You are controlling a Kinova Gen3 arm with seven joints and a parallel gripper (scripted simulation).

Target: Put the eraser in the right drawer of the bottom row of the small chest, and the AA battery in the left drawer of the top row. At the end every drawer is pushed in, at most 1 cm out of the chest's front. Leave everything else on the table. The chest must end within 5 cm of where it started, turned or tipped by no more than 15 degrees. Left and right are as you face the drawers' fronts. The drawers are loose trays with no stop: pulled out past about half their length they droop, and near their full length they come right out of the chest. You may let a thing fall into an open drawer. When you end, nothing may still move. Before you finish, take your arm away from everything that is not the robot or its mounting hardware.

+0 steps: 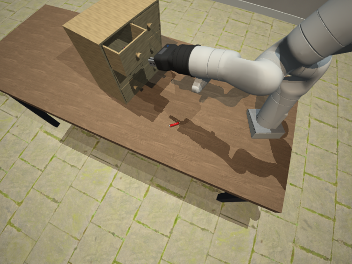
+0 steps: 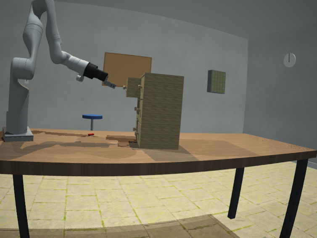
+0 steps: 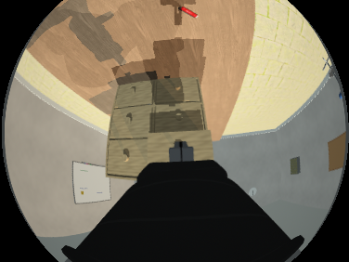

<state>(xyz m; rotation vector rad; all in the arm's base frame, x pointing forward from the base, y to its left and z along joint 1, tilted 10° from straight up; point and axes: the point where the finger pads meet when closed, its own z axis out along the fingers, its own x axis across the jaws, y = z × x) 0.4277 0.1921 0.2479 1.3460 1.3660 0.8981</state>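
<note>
The wooden chest (image 1: 113, 14) (image 2: 161, 109) stands upright with its drawer fronts facing the arm. The left drawer of the top row (image 1: 130, 61) (image 2: 133, 88) (image 3: 158, 145) is pulled part way out, roughly level. It looks empty inside. The right drawer of the bottom row (image 3: 141, 95) looks pushed in. My gripper (image 1: 149, 61) (image 2: 114, 86) (image 3: 180, 148) is shut and empty, a little in front of the open drawer's front and knob. A red cylinder (image 1: 174, 124) (image 2: 91, 134) (image 3: 188, 12), probably the AA battery, lies on the table. I cannot make out the eraser.
The other drawers look pushed in, with knobs standing out from their fronts. The arm's base (image 1: 265, 133) (image 2: 17, 137) stands at the table's end opposite the chest. The table's long edge (image 1: 136, 156) runs past the red cylinder's side.
</note>
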